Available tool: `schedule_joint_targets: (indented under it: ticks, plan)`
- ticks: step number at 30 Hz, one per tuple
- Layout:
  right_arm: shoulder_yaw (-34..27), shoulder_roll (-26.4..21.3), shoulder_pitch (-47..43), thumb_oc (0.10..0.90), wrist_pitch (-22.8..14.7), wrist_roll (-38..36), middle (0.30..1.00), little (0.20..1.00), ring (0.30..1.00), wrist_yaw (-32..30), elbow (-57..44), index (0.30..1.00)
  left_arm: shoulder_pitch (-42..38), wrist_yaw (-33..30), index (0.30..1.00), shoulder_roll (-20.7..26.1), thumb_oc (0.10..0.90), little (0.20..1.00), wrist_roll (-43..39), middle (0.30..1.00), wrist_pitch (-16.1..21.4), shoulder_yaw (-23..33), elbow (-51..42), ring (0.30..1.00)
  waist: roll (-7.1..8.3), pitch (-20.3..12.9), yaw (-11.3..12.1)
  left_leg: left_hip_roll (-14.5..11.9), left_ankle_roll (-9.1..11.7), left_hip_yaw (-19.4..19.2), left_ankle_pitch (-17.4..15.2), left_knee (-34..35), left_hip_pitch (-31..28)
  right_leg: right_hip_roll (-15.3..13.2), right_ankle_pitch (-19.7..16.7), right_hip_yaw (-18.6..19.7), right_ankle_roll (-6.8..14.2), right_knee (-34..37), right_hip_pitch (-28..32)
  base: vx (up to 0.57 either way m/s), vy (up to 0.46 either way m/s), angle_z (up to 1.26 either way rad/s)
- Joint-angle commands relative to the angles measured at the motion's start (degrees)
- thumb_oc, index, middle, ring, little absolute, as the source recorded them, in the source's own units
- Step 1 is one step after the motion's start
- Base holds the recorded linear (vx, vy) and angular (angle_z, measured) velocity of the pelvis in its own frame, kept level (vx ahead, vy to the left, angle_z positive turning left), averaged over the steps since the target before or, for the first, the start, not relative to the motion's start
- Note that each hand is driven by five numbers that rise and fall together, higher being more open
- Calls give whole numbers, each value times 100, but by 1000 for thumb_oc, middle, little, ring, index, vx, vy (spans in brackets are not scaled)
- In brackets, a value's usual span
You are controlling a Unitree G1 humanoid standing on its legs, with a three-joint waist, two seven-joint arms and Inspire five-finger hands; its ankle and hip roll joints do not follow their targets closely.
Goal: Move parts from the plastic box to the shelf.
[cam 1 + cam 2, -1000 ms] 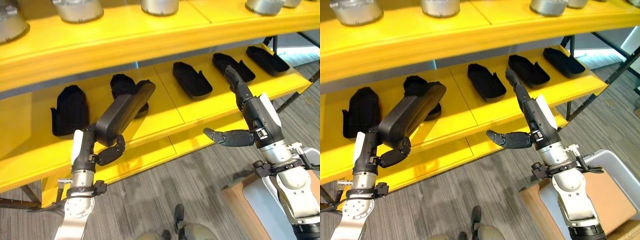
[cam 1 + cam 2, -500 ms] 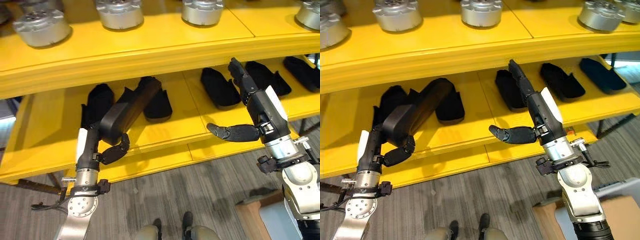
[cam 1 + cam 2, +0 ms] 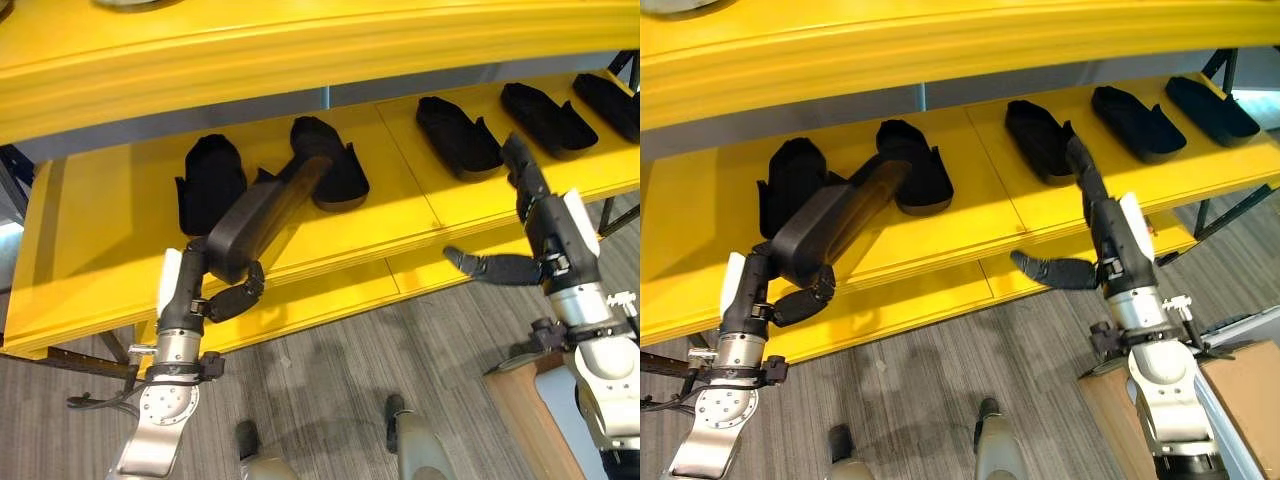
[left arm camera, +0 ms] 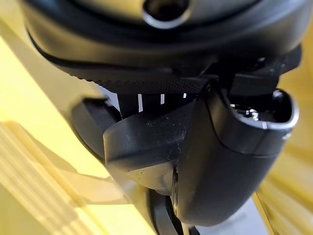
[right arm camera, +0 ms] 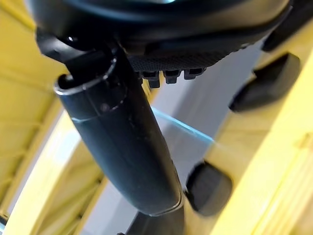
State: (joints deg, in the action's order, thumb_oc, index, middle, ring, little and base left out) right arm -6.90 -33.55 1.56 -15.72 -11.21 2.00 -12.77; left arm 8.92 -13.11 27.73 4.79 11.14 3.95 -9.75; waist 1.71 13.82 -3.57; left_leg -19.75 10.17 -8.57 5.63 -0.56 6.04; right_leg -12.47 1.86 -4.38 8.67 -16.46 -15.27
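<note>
My left hand (image 3: 222,290) is shut on a long black part (image 3: 265,210), thumb curled beneath it. The part slants up over the lower yellow shelf (image 3: 90,260); its far tip sits over the right one of two black parts (image 3: 210,180) (image 3: 338,168) lying there. Three more black parts (image 3: 455,135) (image 3: 545,118) (image 3: 610,100) lie in a row further right. My right hand (image 3: 560,240) stands in front of the shelf's right part, open, fingers (image 3: 1085,170) straight up and thumb (image 3: 1050,270) stuck out sideways, holding nothing. The right wrist view shows that thumb (image 5: 122,147) against shelf parts (image 5: 266,81).
An upper yellow shelf board (image 3: 300,50) overhangs the lower one. A box corner (image 3: 1245,375) with a grey rim stands on the floor at lower right, beside my right arm. Grey striped floor (image 3: 330,380) runs in front of the shelf.
The camera has tilted down, so the metal parts on the upper shelf have left the picture. The left hand's part has now shifted left along the shelf. The right hand stays open.
</note>
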Motion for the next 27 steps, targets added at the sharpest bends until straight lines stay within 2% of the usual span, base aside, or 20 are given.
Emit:
schedule_joint_targets:
  ticks: [1, 3, 5, 8, 9, 12, 16, 19, 20, 21, 24, 26, 27]
  plan:
    - [-205, -333, -581, 900, -567, 5, 1000, 1000, 1000, -200, -596, 1000, -214, -292, 300, 142, 400, 300, -165, 300, 760, 341, -1088, 300, -135, -763, 21, -365, 66, 72, 360, 311, -94, 147, 528, -233, -132, -107, 312, 49, 163, 20]
    - [-203, -225, -536, 900, -490, 67, 1000, 1000, 1000, -180, -595, 1000, -246, -337, 300, 176, 400, 300, -128, 300, 732, 342, -1085, 300, 3, -783, 74, -116, 7, 104, -146, -265, 19, -125, 305, -305, 13, 480, 759, 104, 282, 15]
    - [-219, -193, -520, 900, -475, 73, 1000, 1000, 1000, -180, -588, 1000, -257, -333, 300, 193, 400, 300, -135, 300, 719, 341, -1091, 300, 42, -766, 70, -54, -20, 151, -266, -422, 56, -183, 260, -333, 43, 581, 873, 55, 154, 14]
    - [-273, -113, -482, 900, -440, 104, 1000, 1000, 1000, -214, -559, 1000, -333, -334, 300, 240, 400, 300, -153, 300, 694, 287, -1071, 300, 182, -754, 144, 153, -99, 313, -617, -875, 218, -382, 139, -428, 149, 883, 1183, 42, 180, 19]
    - [-261, -75, -496, 900, -433, 108, 1000, 1000, 1000, -216, -546, 1000, -375, -356, 300, 260, 400, 300, -167, 300, 679, 264, -1063, 300, 258, -748, 181, 265, -165, 393, -856, -1192, 311, -510, 10, -459, 229, 1073, 1318, 23, 232, 17]
    - [-264, -42, -537, 900, -426, 139, 1000, 1000, 1000, -227, -562, 1000, -486, -403, 300, 343, 400, 300, -139, 300, 659, 257, -1035, 300, 361, -725, 254, 512, -265, 458, -1244, -1789, 545, -756, -206, -510, 318, 1283, 1453, 2, 222, 10]
    - [-250, 30, -614, 900, -434, 281, 1000, 1000, 1000, -302, -536, 1000, -660, -496, 300, 475, 400, 300, 70, 300, 616, 235, -1048, 300, 454, -746, 319, 927, -511, 501, -1761, -2522, 907, -1182, -763, -467, 473, 1504, 1507, -2, 284, 10]
    - [-299, 73, -559, 900, -460, 475, 1000, 1000, 1000, -392, -611, 1000, -978, -469, 300, 620, 400, 300, 65, 300, 642, 19, -1063, 300, 474, -842, 237, 1180, -734, 577, -1997, -2724, 1073, -1327, -1324, -379, 402, 1414, 1420, 27, 306, 23]
    - [-281, 209, -545, 900, -480, 362, 1000, 1000, 1000, -385, -569, 1000, -1221, -441, 300, 676, 400, 300, 24, 300, 668, -204, -994, 300, 428, -837, 51, 1299, -874, 663, -1921, -2528, 1023, -1001, -1291, 36, 187, 1027, 1103, 36, 369, 28]
    - [-256, 196, -568, 900, -476, 352, 1000, 1000, 1000, -358, -570, 1000, -1237, -431, 300, 689, 400, 300, 29, 300, 654, -217, -927, 300, 399, -830, -16, 1344, -942, 587, -1870, -2370, 870, -712, -1048, 76, 106, 806, 863, 46, 441, 23]
    - [-144, 155, -604, 900, -486, 280, 1000, 1000, 1000, -261, -508, 1000, -1238, -391, 300, 646, 400, 300, 196, 300, 577, -229, -841, 300, 329, -736, -122, 1567, -1150, 271, -1700, -1658, 306, 196, -29, -304, -232, -88, 428, 38, 348, -37]
    - [-176, 120, -540, 900, -526, 235, 1000, 1000, 1000, -204, -526, 1000, -1193, -330, 300, 596, 400, 300, 287, 300, 561, -172, -879, 300, 375, -721, -149, 1715, -1173, 193, -1641, -1423, 94, 589, 301, -368, -345, -217, 468, 61, 178, -35]
    - [-210, 108, -516, 900, -564, 215, 1000, 1000, 1000, -188, -568, 1000, -1122, -337, 300, 569, 400, 300, 369, 300, 556, -116, -918, 300, 405, -735, -144, 1758, -1168, 156, -1650, -1376, 34, 698, 405, -422, -393, -195, 512, 57, 72, -6]
